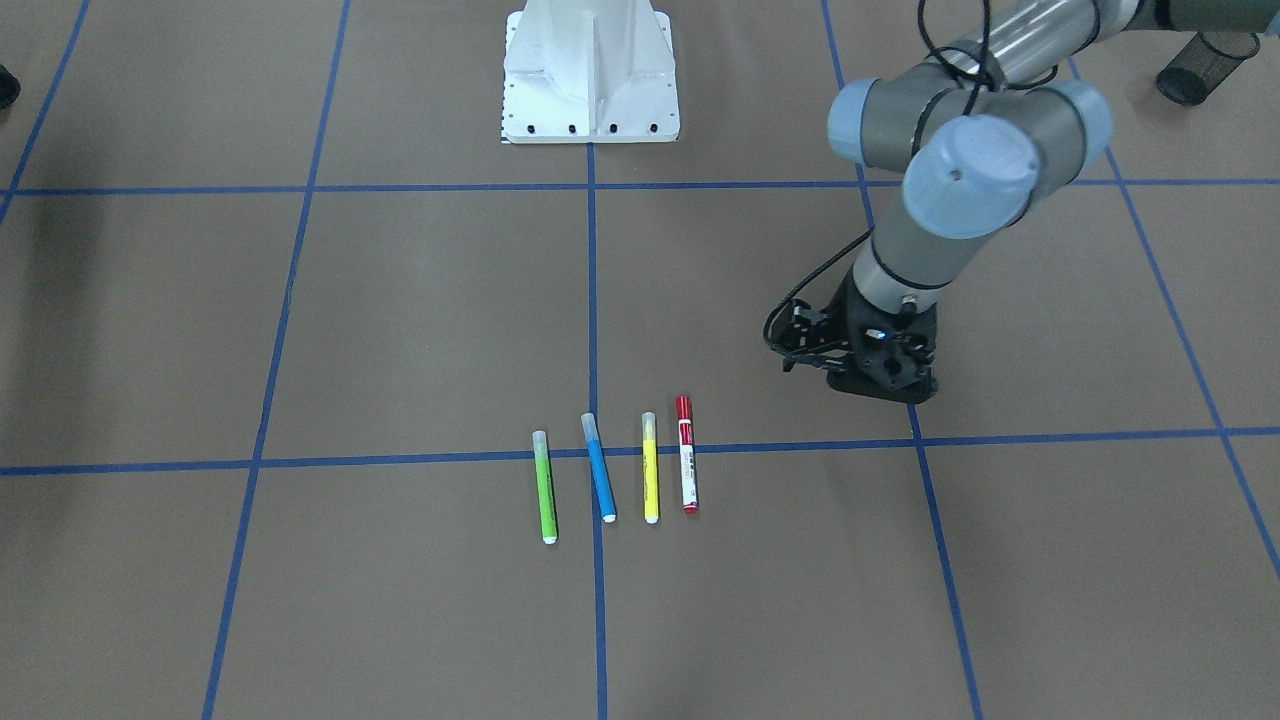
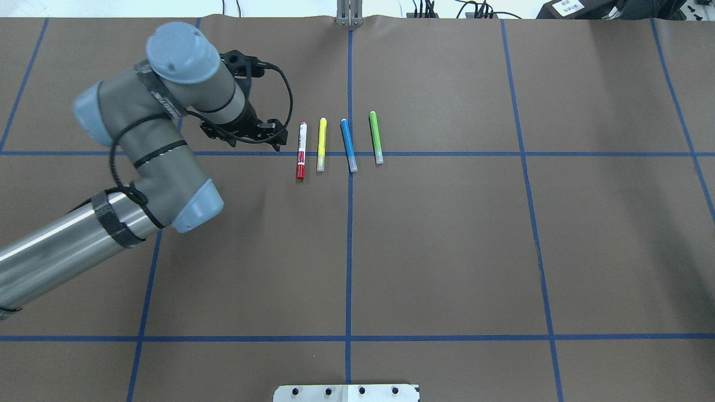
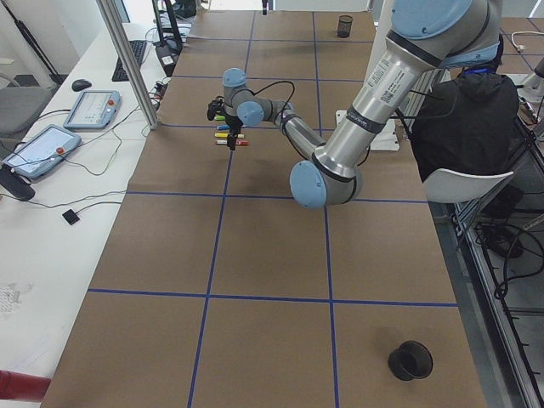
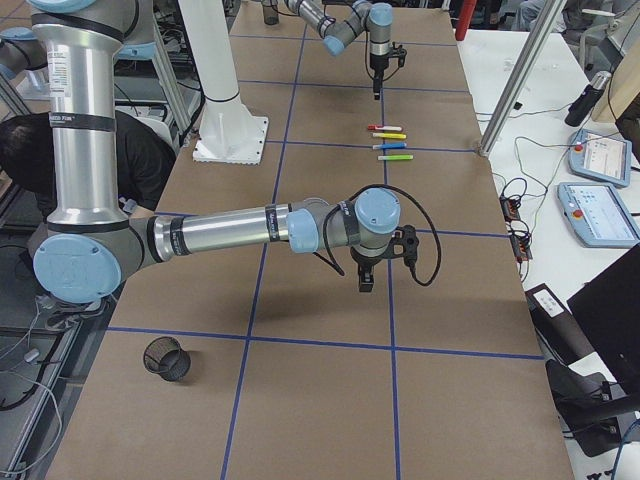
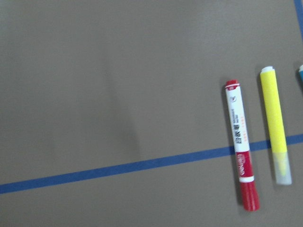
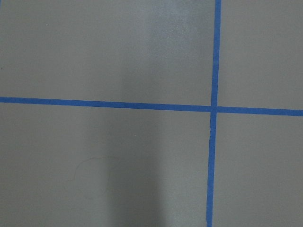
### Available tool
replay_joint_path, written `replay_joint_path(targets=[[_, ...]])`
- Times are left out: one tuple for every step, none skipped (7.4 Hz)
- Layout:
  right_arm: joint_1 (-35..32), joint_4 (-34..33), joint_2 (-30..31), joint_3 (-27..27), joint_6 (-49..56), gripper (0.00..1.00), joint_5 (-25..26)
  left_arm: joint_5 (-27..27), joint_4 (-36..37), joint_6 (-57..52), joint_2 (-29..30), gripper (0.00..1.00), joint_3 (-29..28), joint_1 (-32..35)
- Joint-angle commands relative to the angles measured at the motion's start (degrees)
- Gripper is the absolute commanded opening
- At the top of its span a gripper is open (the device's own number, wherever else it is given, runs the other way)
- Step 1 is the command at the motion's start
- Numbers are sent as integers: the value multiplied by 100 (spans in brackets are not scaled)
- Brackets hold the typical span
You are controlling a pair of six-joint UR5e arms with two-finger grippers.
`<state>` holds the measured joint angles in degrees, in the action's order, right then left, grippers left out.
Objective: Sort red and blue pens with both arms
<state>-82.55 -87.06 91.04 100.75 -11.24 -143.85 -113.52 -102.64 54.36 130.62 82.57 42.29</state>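
The red marker (image 2: pixel 301 151) lies at the left end of a row of four pens in the upper middle of the overhead view. Next to it come the yellow pen (image 2: pixel 322 144), the blue pen (image 2: pixel 348 145) and the green pen (image 2: pixel 376 137). All four lie apart from one another, across a blue tape line (image 2: pixel 447 153) on the brown surface (image 2: pixel 447 251).

The left fingers (image 2: pixel 276 145) hang just left of the red marker, near it but not touching. They are wide open, and no pen is in them. The right fingers (image 4: pixel 365 280), at the centre of the right-side view, hang over bare surface well apart from the row. They are wide open too.

The step in hand appears to be the left arm's approach to the red marker.

- The fingers should centre over the middle of the white barrel and close across it, not along it.
- They should stay spread during descent.
- The yellow pen lies just beside the marker, so one finger must enter that narrow gap without nudging it.
- Closure should follow only once the tips are near the surface.

The blue pen has a neighbour on each side, so the right arm's grasp is likely to need the same care twice over.
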Motion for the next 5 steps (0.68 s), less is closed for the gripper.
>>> replay_joint_path(targets=[[90, 145, -7, -20, -28, 100, 68, 278, -222, 686, 569, 98, -759, -247], [99, 145, -7, -20, -28, 100, 59, 278, -222, 821, 613, 89, -769, -335], [99, 145, -7, -20, -36, 100, 51, 287, -213, 813, 588, 87, -795, -388], [99, 154, -7, -20, -45, 100, 33, 287, -222, 822, 596, 82, -917, -414], [99, 154, -7, -20, -45, 100, 24, 295, -239, 813, 605, 77, -1014, -458]])
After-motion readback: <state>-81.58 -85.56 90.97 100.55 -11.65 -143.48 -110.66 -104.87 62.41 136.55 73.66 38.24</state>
